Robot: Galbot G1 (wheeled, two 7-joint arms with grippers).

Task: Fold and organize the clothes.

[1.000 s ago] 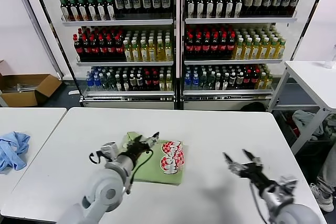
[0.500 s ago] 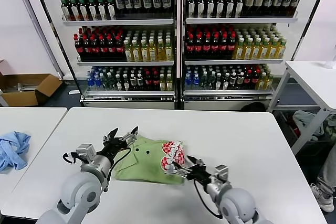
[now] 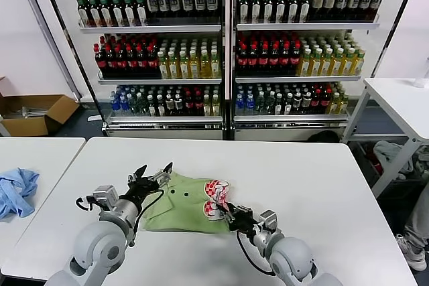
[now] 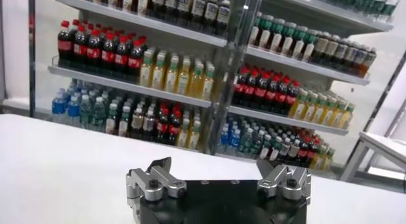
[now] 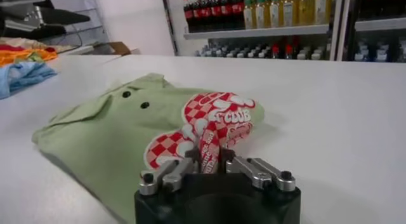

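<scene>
The clothes are a folded light green polo shirt (image 3: pixel 181 204) with a red-and-white checkered logo (image 3: pixel 216 197), lying on the white table (image 3: pixel 301 172). My right gripper (image 3: pixel 228 215) is at the shirt's right front edge, closing on a raised fold of the printed cloth. In the right wrist view the fold stands up between the fingers of the right gripper (image 5: pixel 209 162), and the shirt (image 5: pixel 108 127) spreads beyond it with two dark buttons showing. My left gripper (image 3: pixel 153 175) hovers open at the shirt's left collar end. The left gripper (image 4: pixel 219 171) holds nothing.
A light blue cloth (image 3: pixel 16 191) lies on the neighbouring table at the left. Shelves of bottles (image 3: pixel 221 51) stand behind the table. A cardboard box (image 3: pixel 33 113) sits on the floor at the far left, and another white table (image 3: pixel 402 98) stands at the right.
My right gripper came in from the right front of the table to the shirt's logo edge and is closing on a fold. My left gripper drew back left off the shirt.
</scene>
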